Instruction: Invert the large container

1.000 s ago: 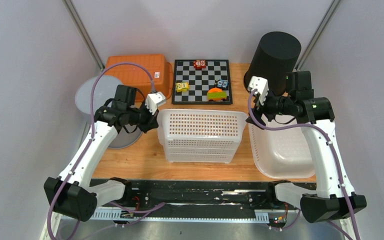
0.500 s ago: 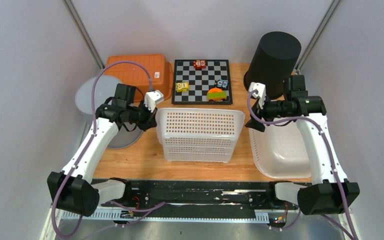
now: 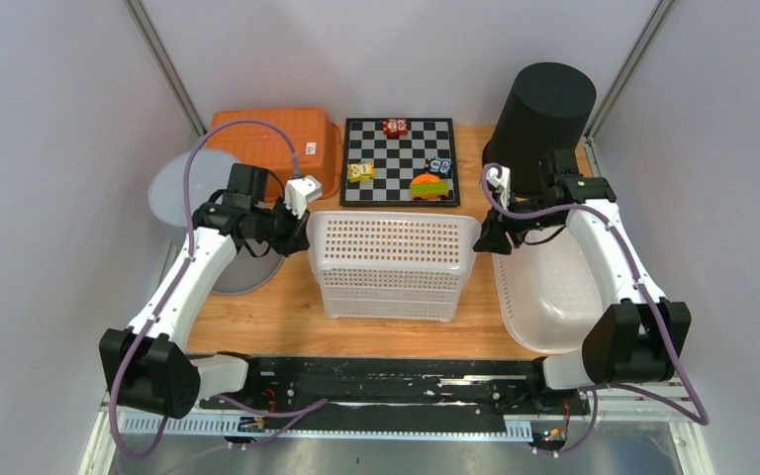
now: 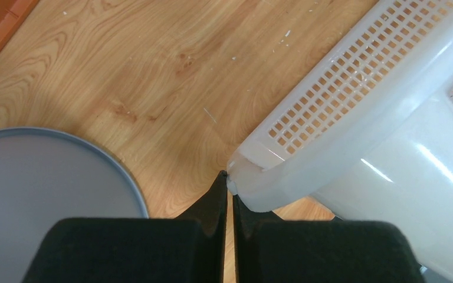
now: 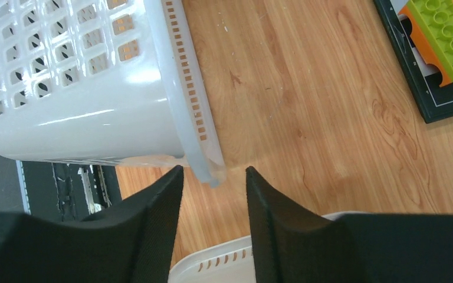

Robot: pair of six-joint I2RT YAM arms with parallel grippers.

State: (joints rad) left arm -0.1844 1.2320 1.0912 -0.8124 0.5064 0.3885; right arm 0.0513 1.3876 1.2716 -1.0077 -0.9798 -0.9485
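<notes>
A: Status on the flip?
B: Under way. White perforated plastic basket [image 3: 396, 267] tipped over, opening toward the back, mid wooden table [image 3: 257, 312], between the two arms. Not resting flat.
A: Grips?
B: Left gripper [image 4: 229, 184] pressed nearly together at the left rim corner. Looks like a pinch on the thin flange, contact right at the tips. Right gripper [image 5: 214, 172] spread, right rim corner sitting between the fingers, not clamped.
A: Remaining?
B: Close the right side, lift both ends, roll through the rest of the half turn, set down rim-first. Part of the turn already done.
A: Clearance?
B: Tight on the right, with a smooth white plastic tub [image 3: 554, 297] just beside the basket. Black cylindrical bin [image 3: 544, 114] behind that, near the right arm. Black-and-white chessboard [image 3: 396, 158] with toy blocks just behind the basket. Orange plastic crate [image 3: 277, 139] and grey round lid [image 3: 183, 193] back-left, near the left arm.
A: Risk?
B: Probably slip at the corner grips once weight comes on — thin flange, small bite. Possibly a clip on the tub mid-roll.
</notes>
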